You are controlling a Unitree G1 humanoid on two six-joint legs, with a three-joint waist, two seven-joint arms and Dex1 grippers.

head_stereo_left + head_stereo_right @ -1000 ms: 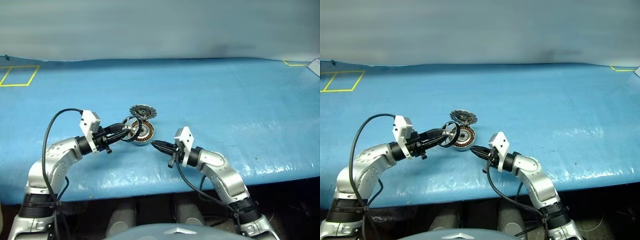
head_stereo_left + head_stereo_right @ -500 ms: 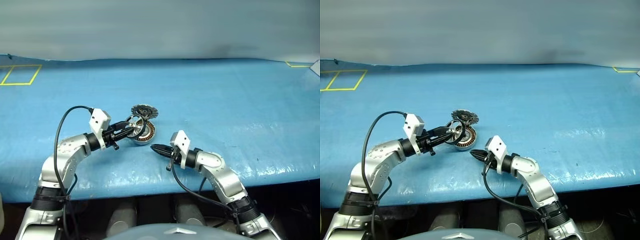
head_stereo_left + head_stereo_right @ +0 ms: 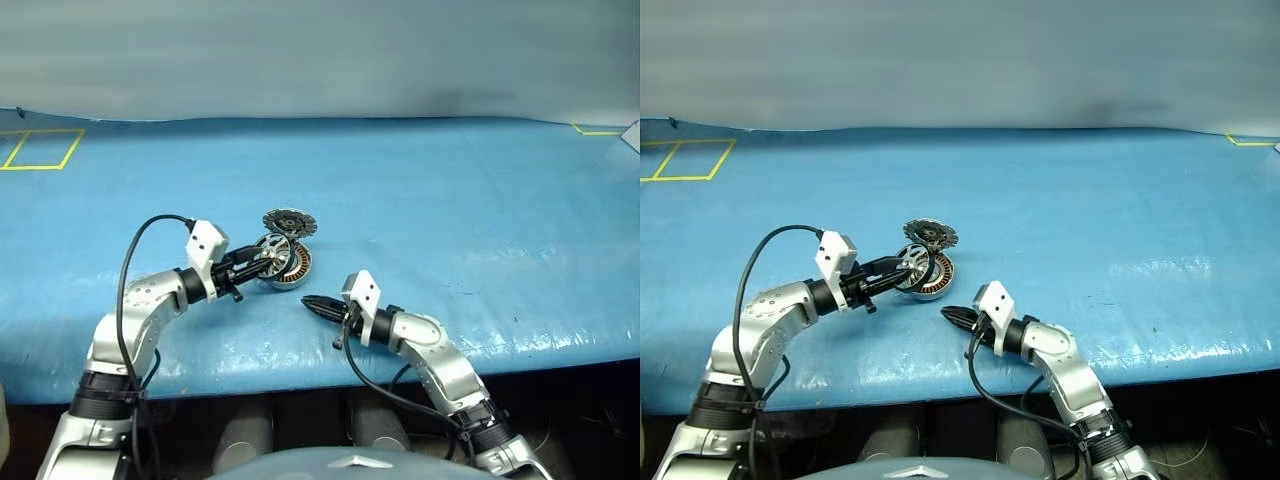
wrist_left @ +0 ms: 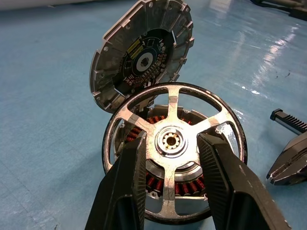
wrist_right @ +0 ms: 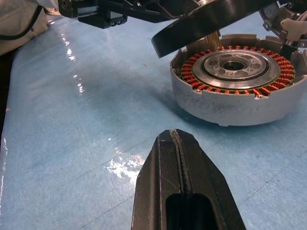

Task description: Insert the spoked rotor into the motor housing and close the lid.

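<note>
On the blue table (image 3: 450,200), the motor housing (image 5: 235,86) lies with the lid (image 4: 141,52) propped at its twelve o'clock, the left gripper (image 4: 171,158) pinching the spoked rotor (image 4: 175,143) tilted above it, while the right gripper (image 5: 180,158), fingers pressed together, waits near its five o'clock.

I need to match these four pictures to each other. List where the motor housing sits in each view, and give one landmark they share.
Left eye view: motor housing left of centre, at the left end effector tip.
Right eye view: housing left of centre, below the lid.
Left wrist view: copper windings behind the spoked rotor.
Right wrist view: housing in the upper right.
Shared landmark: the copper winding ring.
</note>
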